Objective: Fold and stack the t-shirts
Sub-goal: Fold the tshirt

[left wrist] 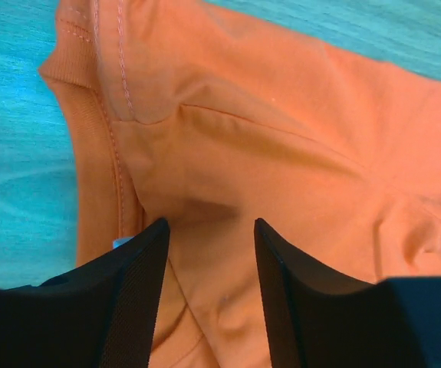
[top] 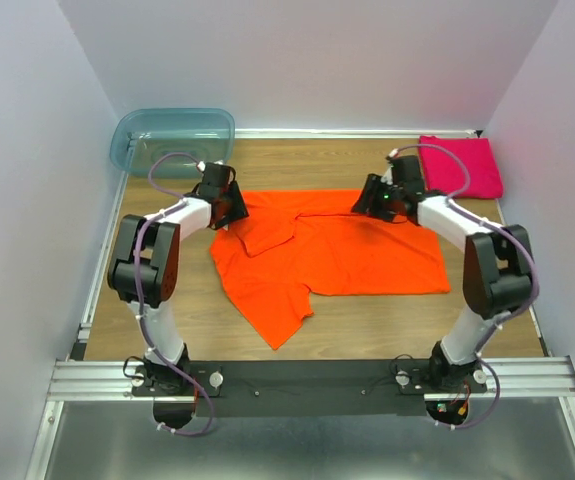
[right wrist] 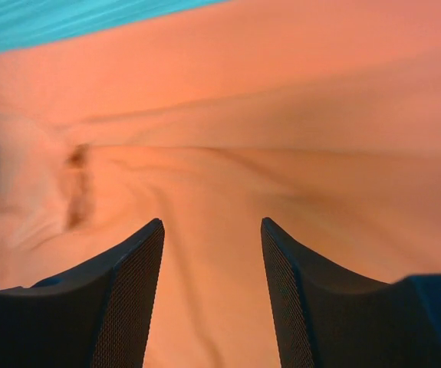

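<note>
The bright orange t-shirt [top: 337,255] lies spread on the wooden table, partly folded, with one flap hanging toward the near edge. My left gripper [top: 231,206] is at the shirt's far left edge. In the left wrist view it [left wrist: 210,224] is open, with the orange cloth [left wrist: 228,115] and a stitched hem under the jaws. My right gripper [top: 371,200] is above the far part of the shirt, right of its middle. In the right wrist view it [right wrist: 211,222] is open over rumpled orange cloth [right wrist: 281,130]. The magenta-pink t-shirt [top: 461,166] lies folded at the far right corner.
A translucent blue-green plastic tub [top: 172,138] stands at the far left corner. White walls close in the table on three sides. A metal rail [top: 307,378] runs along the near edge by the arm bases.
</note>
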Controlling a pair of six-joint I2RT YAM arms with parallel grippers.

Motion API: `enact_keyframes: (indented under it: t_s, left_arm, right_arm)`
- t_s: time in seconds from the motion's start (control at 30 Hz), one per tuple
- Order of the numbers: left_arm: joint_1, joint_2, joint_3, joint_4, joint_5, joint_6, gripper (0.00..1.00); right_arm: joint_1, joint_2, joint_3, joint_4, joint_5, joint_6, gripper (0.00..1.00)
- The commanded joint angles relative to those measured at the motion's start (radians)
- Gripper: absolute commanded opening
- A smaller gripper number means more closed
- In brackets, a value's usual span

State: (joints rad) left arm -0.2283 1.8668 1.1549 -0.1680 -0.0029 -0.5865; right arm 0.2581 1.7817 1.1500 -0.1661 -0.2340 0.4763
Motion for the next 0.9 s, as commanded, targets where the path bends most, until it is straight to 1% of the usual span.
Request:
enact_keyframes:
  t_s: [0.0, 0.03, 0.07, 0.1, 0.17, 0.2, 0.23, 0.4, 0.47, 0.5, 0.57, 0.6, 0.67, 0.73, 0.87]
  left_arm:
    - [0.001, -0.104, -0.013, -0.091, -0.029, 0.027, 0.73]
    - [0.003, -0.179, -0.046, -0.135, -0.049, 0.028, 0.80]
    - [0.001, -0.219, -0.066, -0.155, -0.072, 0.028, 0.84]
    - [0.001, -0.294, -0.086, -0.178, -0.107, 0.030, 0.86]
    - [0.000, -0.365, -0.151, -0.243, -0.129, 0.030, 0.86]
    - [-0.003, -0.430, -0.170, -0.261, -0.140, 0.040, 0.85]
    - [-0.008, -0.458, -0.210, -0.309, -0.150, 0.040, 0.85]
    - [-0.029, -0.584, -0.297, -0.435, -0.172, 0.001, 0.83]
    - [-0.040, -0.589, -0.348, -0.436, -0.163, -0.024, 0.80]
    - [-0.045, -0.580, -0.360, -0.432, -0.145, -0.026, 0.76]
    - [-0.054, -0.558, -0.382, -0.426, -0.143, -0.039, 0.72]
    - [-0.052, -0.546, -0.388, -0.426, -0.131, -0.041, 0.65]
    - [-0.059, -0.525, -0.405, -0.430, -0.125, -0.047, 0.61]
    - [-0.057, -0.523, -0.423, -0.430, -0.121, -0.045, 0.61]
    - [-0.081, -0.518, -0.417, -0.444, -0.117, -0.055, 0.60]
  right_arm:
    - [-0.039, -0.146, -0.068, -0.271, 0.267, -0.091, 0.65]
    - [-0.042, -0.195, -0.079, -0.309, 0.306, -0.088, 0.66]
    - [-0.046, -0.221, -0.090, -0.350, 0.361, -0.081, 0.67]
    - [-0.065, -0.240, -0.113, -0.425, 0.378, -0.056, 0.68]
    - [-0.089, -0.293, -0.140, -0.486, 0.390, -0.036, 0.68]
    - [-0.120, -0.309, -0.168, -0.528, 0.387, -0.015, 0.68]
    - [-0.149, -0.347, -0.180, -0.555, 0.387, -0.004, 0.68]
    - [-0.253, -0.418, -0.246, -0.592, 0.349, 0.024, 0.68]
    - [-0.292, -0.430, -0.277, -0.590, 0.341, 0.021, 0.68]
    - [-0.298, -0.433, -0.283, -0.589, 0.340, 0.016, 0.67]
    - [-0.299, -0.430, -0.294, -0.582, 0.319, 0.016, 0.65]
    - [-0.299, -0.430, -0.311, -0.581, 0.312, 0.025, 0.61]
    - [-0.301, -0.444, -0.329, -0.582, 0.329, 0.033, 0.57]
    - [-0.315, -0.476, -0.360, -0.584, 0.349, 0.048, 0.53]
    - [-0.379, -0.518, -0.388, -0.584, 0.335, 0.065, 0.53]
